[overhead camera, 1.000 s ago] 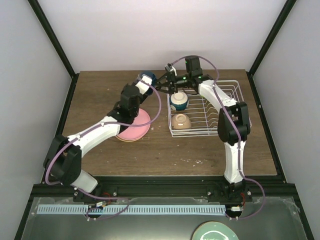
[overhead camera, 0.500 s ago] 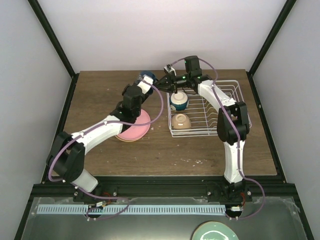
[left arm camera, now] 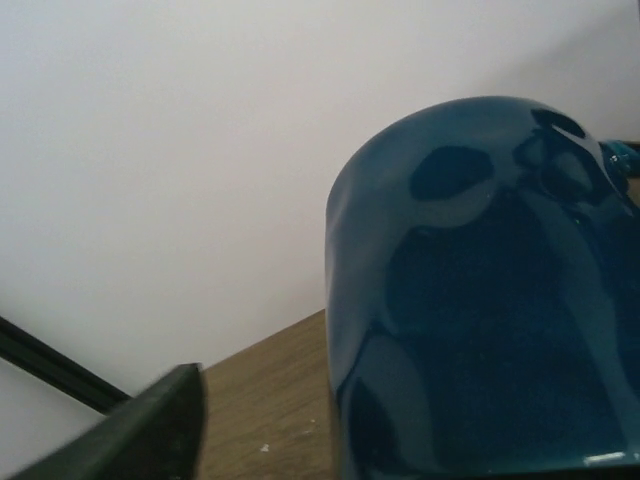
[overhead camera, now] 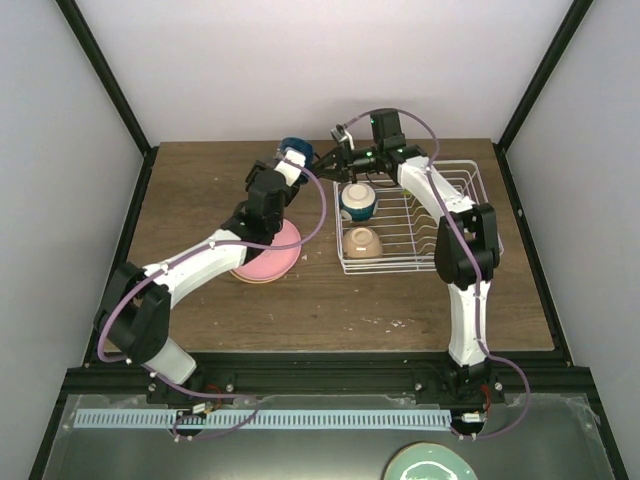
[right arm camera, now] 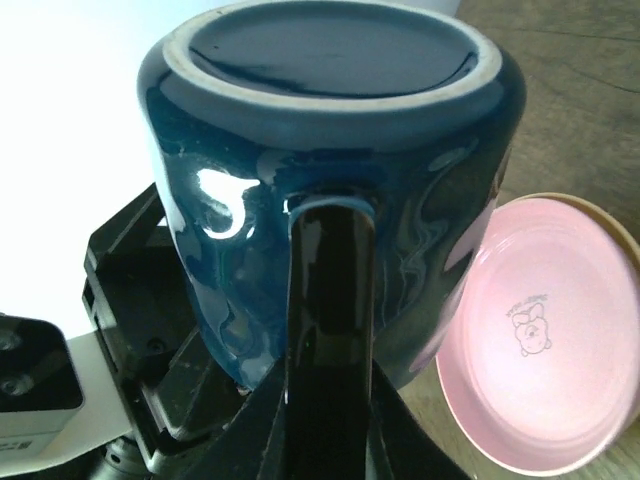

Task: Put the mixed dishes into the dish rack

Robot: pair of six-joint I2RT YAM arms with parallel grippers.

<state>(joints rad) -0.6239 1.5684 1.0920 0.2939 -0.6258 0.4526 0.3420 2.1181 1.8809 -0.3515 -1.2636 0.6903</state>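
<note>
Now the table [overhead camera: 200, 300] carries the dish rack [overhead camera: 420, 268] at its right side, with a cream bowl [overhead camera: 358, 202] in its left end and a white and teal one behind it. Left of the rack lies a stack of plates with the pink plate [overhead camera: 272, 255] on top; what sits under it is too hidden to name.

Above the far middle of the table, just beyond the rack's left corner, the dark blue mug [overhead camera: 296, 151] hangs in the air between the two arms.

A second ago the left tool [overhead camera: 290, 163] was clamped on the mug and the right tool [right arm camera: 330, 380] stood apart. Now the right tool is pinched on the mug's handle and the left tool's jaws have parted. Its near finger [left arm camera: 150, 430] shows clear of the mug wall; the other finger is probably clear too, though it is out of view.

So the handover looks done, and the mug can go to the rack once the left arm backs off.
</note>
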